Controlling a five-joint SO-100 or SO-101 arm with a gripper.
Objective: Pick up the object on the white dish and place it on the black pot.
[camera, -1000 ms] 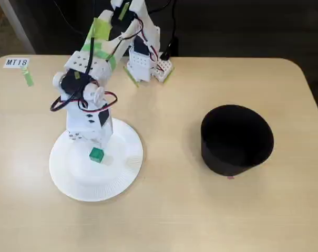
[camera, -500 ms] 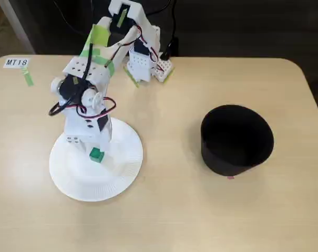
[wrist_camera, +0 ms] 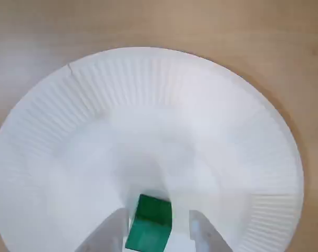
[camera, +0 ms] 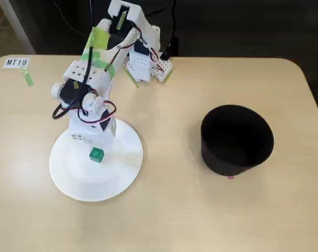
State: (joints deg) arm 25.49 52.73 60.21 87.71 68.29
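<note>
A small bright green cube (camera: pixel 96 154) lies on the white dish (camera: pixel 119 170), a large ribbed paper plate at the table's left in the fixed view. My gripper (camera: pixel 94 143) is low over the plate's back part, just behind the cube. In the wrist view the cube (wrist_camera: pixel 150 224) sits between my two white fingers (wrist_camera: pixel 112 233), with a gap on its right side. The gripper (wrist_camera: pixel 157 214) is open. The plate fills most of that view. The black pot (camera: pixel 236 139) stands at the right, well apart, with a dark interior.
The arm's white base (camera: pixel 143 63) with cables stands at the table's back edge. A label reading "MT18" (camera: pixel 17 62) and a green tape strip (camera: pixel 27 77) lie at the back left. Bare wood (camera: pixel 172 157) lies between plate and pot.
</note>
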